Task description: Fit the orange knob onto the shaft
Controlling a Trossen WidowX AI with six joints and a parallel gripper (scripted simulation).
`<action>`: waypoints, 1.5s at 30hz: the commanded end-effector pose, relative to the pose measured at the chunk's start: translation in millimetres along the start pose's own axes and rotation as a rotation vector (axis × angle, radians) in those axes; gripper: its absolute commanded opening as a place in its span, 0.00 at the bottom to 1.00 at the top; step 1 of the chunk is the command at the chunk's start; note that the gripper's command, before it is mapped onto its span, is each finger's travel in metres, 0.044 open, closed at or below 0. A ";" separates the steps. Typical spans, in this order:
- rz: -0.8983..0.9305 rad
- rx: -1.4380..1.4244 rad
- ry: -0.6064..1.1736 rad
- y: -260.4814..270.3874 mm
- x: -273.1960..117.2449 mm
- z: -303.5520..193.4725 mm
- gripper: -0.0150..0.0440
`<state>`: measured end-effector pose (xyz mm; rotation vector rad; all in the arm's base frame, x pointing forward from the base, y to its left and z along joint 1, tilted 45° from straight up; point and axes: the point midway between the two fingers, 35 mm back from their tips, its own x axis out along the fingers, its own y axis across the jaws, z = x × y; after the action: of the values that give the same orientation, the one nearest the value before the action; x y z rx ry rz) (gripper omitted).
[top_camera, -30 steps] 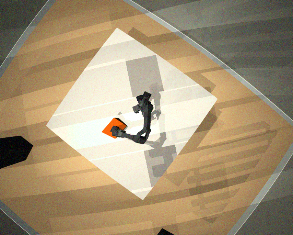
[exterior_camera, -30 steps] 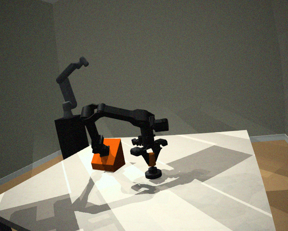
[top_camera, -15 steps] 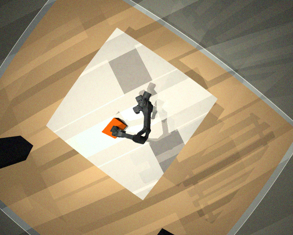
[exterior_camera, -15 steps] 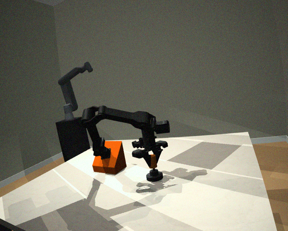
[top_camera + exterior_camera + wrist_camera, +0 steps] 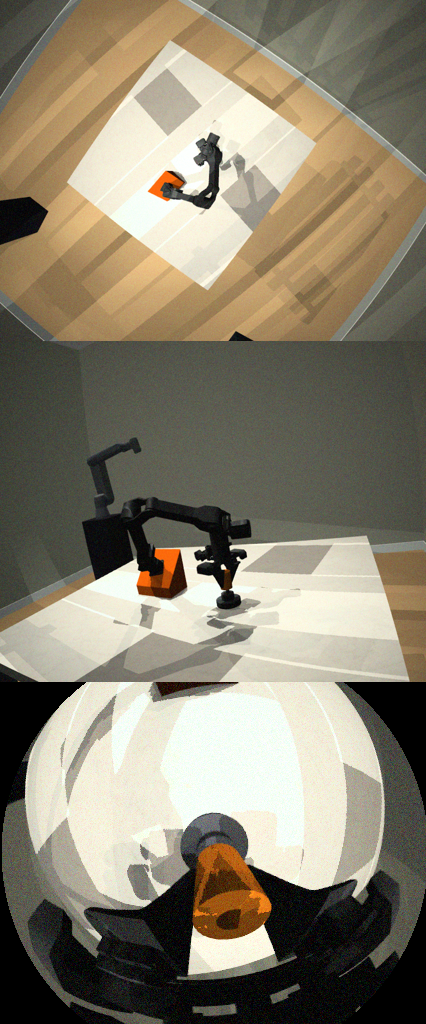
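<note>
The orange knob (image 5: pixel 227 579) (image 5: pixel 227 902) stands roughly upright between the fingers of my gripper (image 5: pixel 226 584) (image 5: pixel 221 871), which is shut on it. In the wrist view the knob's top face with its dark hole faces the camera. The dark round pedestal (image 5: pixel 228 602) (image 5: pixel 237 832) is directly below, with a narrower raised collar (image 5: pixel 227 595) at its middle. The knob's lower end is just above the collar or touching it; I cannot tell which. The shaft and its flat side are hidden. In the top view the arm covers knob and pedestal.
My arm's base is on an orange wedge block (image 5: pixel 155 191) (image 5: pixel 174 563), left of the pedestal in the exterior view. A black cabinet (image 5: pixel 106 547) with a grey arm (image 5: pixel 103 477) stands beyond the table's left edge. Shadows and bright patches cross the pale table (image 5: pixel 117 142) (image 5: pixel 348 610).
</note>
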<state>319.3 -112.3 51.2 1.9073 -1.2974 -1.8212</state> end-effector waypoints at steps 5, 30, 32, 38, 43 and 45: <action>0.002 -0.004 0.003 0.9 0.7 -0.8 0.25; 0.002 -0.128 0.003 0.8 -3.8 -0.7 0.25; 0.002 -0.203 0.003 -0.2 -3.2 -0.4 0.25; 0.002 -0.213 0.003 -1.2 -0.7 0.5 0.25; 0.002 -0.213 0.003 -0.3 0.2 -0.4 0.25; 0.002 -0.213 0.003 0.2 0.5 -0.6 0.25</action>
<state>319.4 -111.6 51.1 1.7972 -1.0610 -1.8735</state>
